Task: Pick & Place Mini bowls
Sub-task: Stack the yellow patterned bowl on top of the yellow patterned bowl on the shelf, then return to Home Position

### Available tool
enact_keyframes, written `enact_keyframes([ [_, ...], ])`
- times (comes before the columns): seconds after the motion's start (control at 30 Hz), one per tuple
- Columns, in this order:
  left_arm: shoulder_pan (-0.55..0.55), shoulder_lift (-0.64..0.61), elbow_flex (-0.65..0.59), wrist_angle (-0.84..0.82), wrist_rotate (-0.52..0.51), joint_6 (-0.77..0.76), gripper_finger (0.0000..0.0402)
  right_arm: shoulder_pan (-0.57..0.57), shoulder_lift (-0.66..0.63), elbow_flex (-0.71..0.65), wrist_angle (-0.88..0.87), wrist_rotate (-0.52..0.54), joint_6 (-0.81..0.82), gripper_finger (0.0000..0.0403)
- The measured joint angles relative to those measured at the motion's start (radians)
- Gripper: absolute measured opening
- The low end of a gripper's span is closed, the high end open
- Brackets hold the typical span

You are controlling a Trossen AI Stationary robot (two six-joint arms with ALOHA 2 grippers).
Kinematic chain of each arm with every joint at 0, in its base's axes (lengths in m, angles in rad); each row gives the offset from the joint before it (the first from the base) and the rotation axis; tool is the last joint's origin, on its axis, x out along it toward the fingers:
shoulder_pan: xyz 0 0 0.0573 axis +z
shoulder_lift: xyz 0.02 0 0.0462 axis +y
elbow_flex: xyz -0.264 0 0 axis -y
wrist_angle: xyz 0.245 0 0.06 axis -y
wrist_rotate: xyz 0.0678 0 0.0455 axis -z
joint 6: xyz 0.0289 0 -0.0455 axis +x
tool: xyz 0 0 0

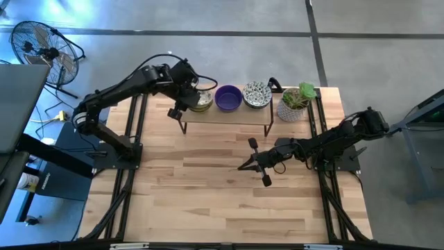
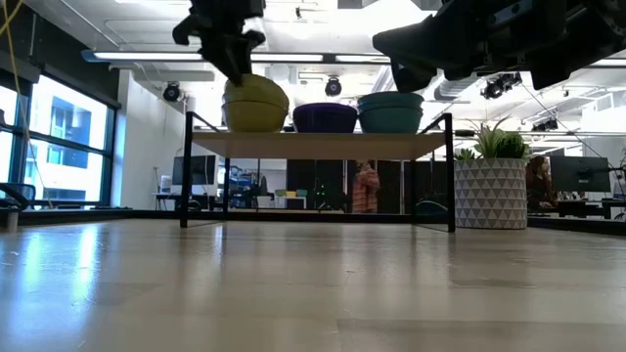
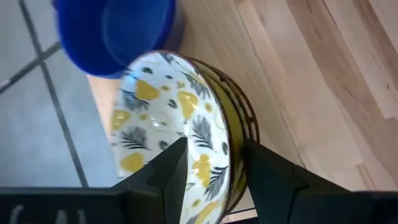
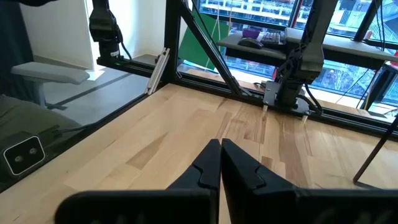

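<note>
Mini bowls in a row on a raised shelf at the desk's 12 o'clock edge.

Yellow-leaf patterned bowls (image 1: 202,101) at 9 o'clock end, purple bowl (image 1: 228,98) in the middle, dark-speckled bowls (image 1: 257,94) at 3 o'clock; all upright.

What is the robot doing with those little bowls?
The left gripper is at the small shelf at the back of the table, its jaws straddling the rim of a yellow-patterned bowl. That bowl sits beside the purple bowl and a speckled bowl. The right gripper waits over the bare table, jaws shut.
</note>
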Motion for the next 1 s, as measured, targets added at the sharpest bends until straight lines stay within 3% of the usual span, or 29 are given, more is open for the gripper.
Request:
enact_keyframes([
  [0.5,-0.026,0.020,0.057,-0.030,0.022,-0.008,0.0140,0.000,0.000,0.000,0.000,0.000,0.003,0.0001],
  [0.7,-0.045,0.021,0.048,-0.018,0.012,-0.008,0.0087,0.000,0.000,0.000,0.000,0.000,0.005,0.0001],
  [1.0,-0.051,-0.039,-0.092,0.144,-0.005,-0.011,0.0003,0.000,0.000,0.000,0.000,-0.003,0.007,0.0001],
])
